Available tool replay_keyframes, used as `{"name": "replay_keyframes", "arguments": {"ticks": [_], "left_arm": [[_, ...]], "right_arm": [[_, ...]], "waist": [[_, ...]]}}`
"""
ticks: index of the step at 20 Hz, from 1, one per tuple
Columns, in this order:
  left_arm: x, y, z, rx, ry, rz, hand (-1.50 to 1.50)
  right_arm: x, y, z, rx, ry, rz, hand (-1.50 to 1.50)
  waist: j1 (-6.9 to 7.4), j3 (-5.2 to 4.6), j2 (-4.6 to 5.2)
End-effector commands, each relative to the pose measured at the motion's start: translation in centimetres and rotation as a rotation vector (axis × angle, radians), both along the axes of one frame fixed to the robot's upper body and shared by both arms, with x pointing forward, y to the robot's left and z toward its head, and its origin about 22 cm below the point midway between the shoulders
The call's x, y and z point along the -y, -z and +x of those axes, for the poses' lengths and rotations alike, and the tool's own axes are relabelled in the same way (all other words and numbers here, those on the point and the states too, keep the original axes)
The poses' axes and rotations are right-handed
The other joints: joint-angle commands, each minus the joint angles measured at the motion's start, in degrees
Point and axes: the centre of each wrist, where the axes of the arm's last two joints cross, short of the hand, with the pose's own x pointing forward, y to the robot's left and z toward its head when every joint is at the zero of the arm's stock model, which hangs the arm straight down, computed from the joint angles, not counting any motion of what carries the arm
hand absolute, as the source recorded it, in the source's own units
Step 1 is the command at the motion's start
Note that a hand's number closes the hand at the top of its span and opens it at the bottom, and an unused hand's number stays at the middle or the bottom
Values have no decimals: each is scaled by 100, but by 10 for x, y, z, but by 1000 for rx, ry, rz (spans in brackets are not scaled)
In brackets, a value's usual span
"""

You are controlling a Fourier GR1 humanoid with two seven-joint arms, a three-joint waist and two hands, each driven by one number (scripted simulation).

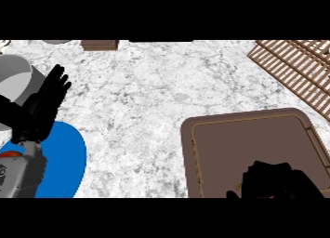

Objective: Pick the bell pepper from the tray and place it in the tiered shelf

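1. Two hands are showing, and we are starting at the left: our left hand [43,104] is resting open with its black fingers straight and pointing up, above a flat blue oval plate [69,160] at the counter's left edge. It is holding nothing.

2. Just beyond that hand we are seeing a grey cylindrical pot [13,76] lying against the left edge; we cannot tell what, if anything, is in it.

3. Moving right across the white marbled counter [160,93], we are coming to the brown rectangular tray with rounded corners [256,139]. Its visible floor is bare.

4. Our right hand [277,181] is hanging over the tray's near edge, fingers curled downward over something. A faint reddish speck is showing beneath it, which we are judging to be the bell pepper, hidden under the hand; its long axis we cannot tell.

5. Farthest right, the brown slatted wooden tiered shelf [301,69] is standing at the upper right corner, very close to the tray. We are judging that the coming move runs up and to the right from the right hand, the nearer hand by far.
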Motion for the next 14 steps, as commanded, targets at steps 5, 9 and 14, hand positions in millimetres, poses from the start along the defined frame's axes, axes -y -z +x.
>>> {"name": "replay_keyframes", "arguments": {"ticks": [5, 9, 14], "left_arm": [[3, 1, 0, 3, -1, 13, 0], [-1, -4, 0, 8, 10, 18, 0], [9, -7, 5, 11, 2, 12, 0]], "right_arm": [[28, -63, 0, 146, 144, 102, 150], [42, -87, 12, 189, 250, 42, 150], [84, -112, 59, 174, 343, 97, 150]], "waist": [[86, -2, 26], [32, 0, -3], [23, 8, 1]]}}
